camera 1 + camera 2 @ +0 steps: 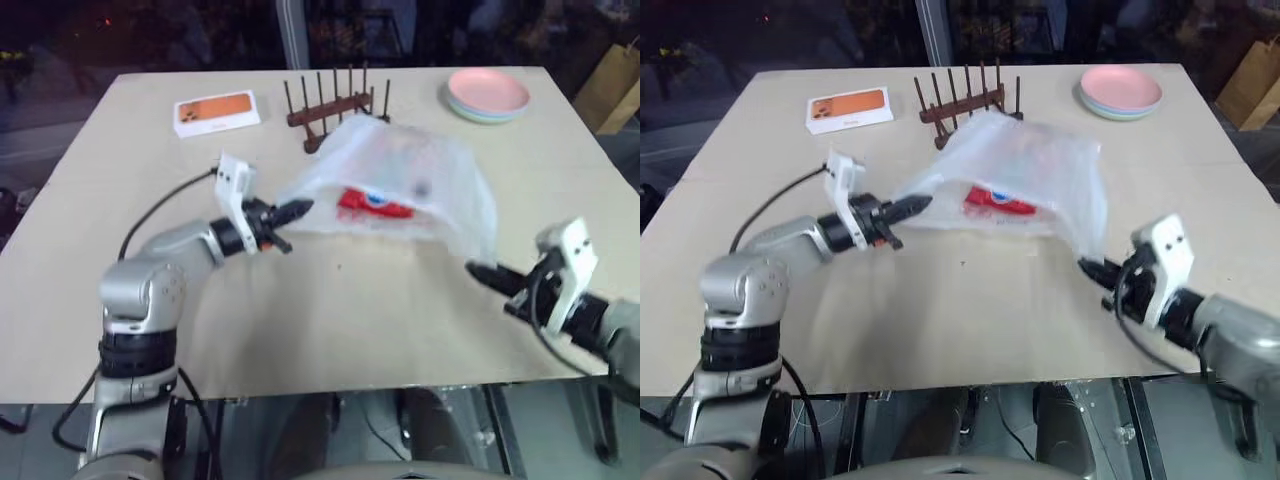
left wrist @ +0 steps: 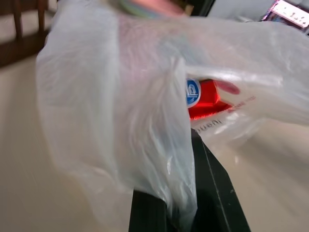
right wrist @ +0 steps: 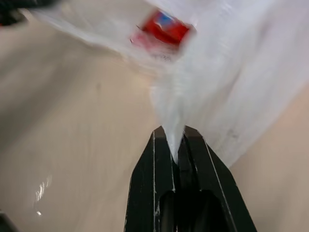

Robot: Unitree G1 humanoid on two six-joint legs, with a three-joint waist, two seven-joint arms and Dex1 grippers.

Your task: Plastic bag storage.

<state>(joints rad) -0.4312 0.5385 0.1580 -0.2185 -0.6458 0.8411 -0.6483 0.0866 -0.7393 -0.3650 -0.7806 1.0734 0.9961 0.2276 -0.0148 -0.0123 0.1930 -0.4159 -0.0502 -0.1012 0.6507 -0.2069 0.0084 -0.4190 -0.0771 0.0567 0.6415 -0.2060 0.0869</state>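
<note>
The large thin translucent whitish plastic bag (image 1: 405, 175) is stretched above the beige tabletop (image 1: 330, 310) between both arms: the left pincer (image 1: 298, 211) is clenched on one edge of it, and the right pincer (image 1: 478, 270) is clenched on a pulled strip of its film (the wrist view shows this strip between the black fingers). A glossy red packet (image 1: 372, 204) seems to lie inside the bag, in front of the dark brown wooden peg rack (image 1: 335, 108).
</note>
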